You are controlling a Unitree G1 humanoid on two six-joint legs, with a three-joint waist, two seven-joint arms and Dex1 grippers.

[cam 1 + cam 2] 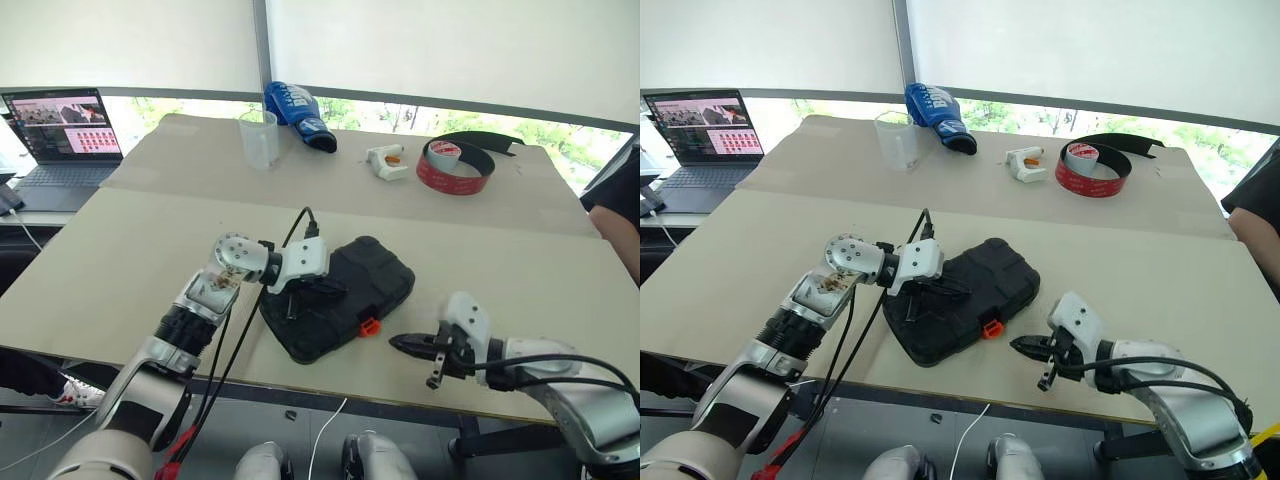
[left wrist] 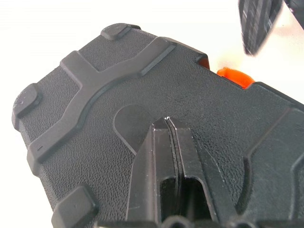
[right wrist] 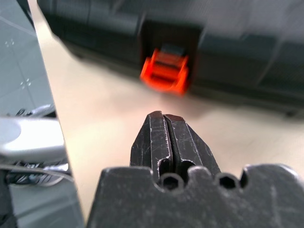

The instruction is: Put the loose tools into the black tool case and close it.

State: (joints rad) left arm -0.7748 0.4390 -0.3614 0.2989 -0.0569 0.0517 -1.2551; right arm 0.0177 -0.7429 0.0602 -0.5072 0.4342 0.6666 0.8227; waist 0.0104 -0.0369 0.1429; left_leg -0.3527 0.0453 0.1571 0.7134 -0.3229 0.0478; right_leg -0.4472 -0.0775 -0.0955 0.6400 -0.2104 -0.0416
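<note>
The black tool case [image 1: 352, 282] lies shut on the tan table near its front edge, lid down, with its orange latch [image 1: 369, 326] facing me. My left gripper [image 1: 305, 292] is shut and its tips press on the textured lid [image 2: 95, 95]. In the left wrist view the left gripper [image 2: 167, 121] shows its two fingers together. My right gripper [image 1: 396, 343] is shut and holds nothing. It hovers a short way in front of the latch [image 3: 165, 71], pointing at it without touching. The loose tools are out of view.
At the back stand a clear plastic cup [image 1: 259, 138], a blue bag [image 1: 298, 112], a white glue gun [image 1: 386, 162] and a big red-and-grey tape roll [image 1: 455, 165]. A laptop [image 1: 65, 130] sits far left. A person's arm [image 1: 615, 215] shows at the right edge.
</note>
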